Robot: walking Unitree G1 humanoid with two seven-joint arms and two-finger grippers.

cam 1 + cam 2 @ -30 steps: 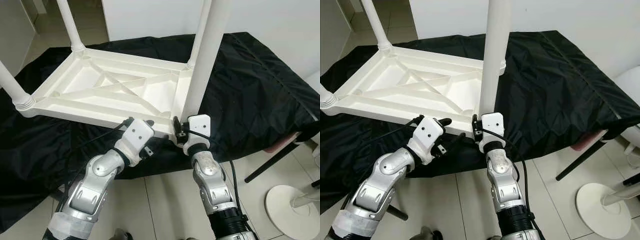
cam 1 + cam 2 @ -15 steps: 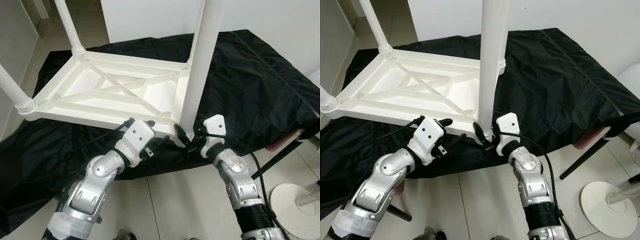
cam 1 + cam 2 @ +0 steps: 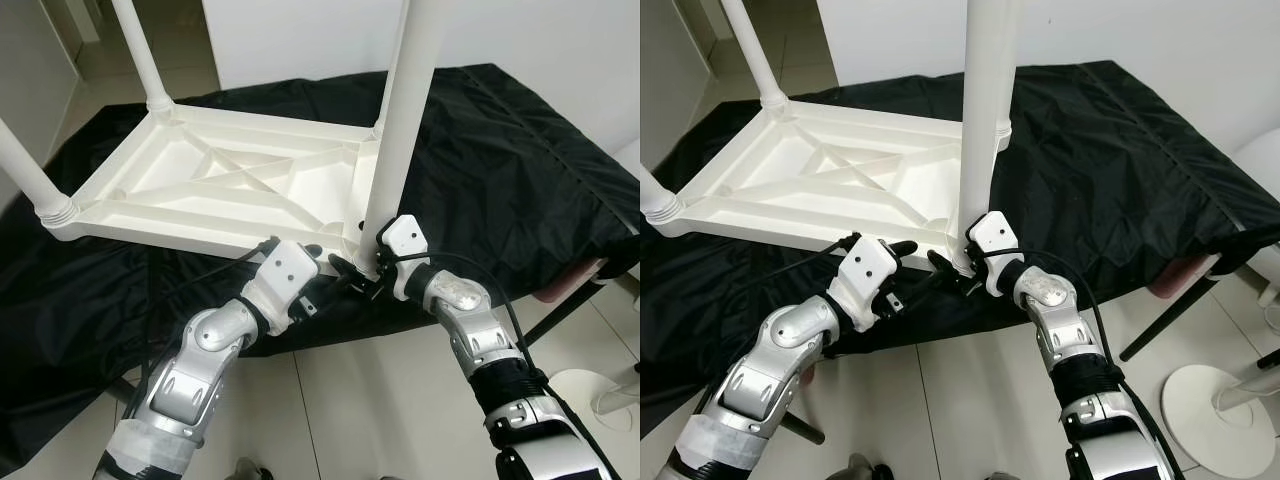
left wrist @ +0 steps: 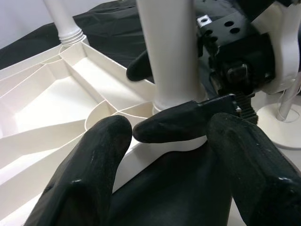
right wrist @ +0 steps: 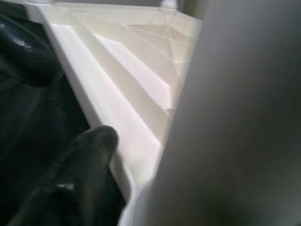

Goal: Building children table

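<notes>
A white plastic children's table (image 3: 230, 175) lies upside down on a black cloth (image 3: 500, 160), its legs pointing up. My right gripper (image 3: 358, 268) is at the foot of the near right leg (image 3: 400, 110), one finger in front of the leg's collar and one behind it, open around the leg. In the left wrist view those fingers (image 4: 174, 123) stand open on either side of the leg (image 4: 164, 47). My left gripper (image 3: 320, 272) hovers open just before the table's near corner, beside the right gripper, with nothing between its fingers (image 4: 89, 160).
Two more legs (image 3: 140, 50) (image 3: 25, 170) stand up at the far left and near left corners. The cloth-covered surface ends just in front of my arms. On the tiled floor to the right are a dark slanted chair leg (image 3: 555, 315) and a round white base (image 3: 1210, 400).
My right gripper has swung in from the right of the leg and put its open fingers around its foot. My left gripper has shifted slightly right toward that corner.
</notes>
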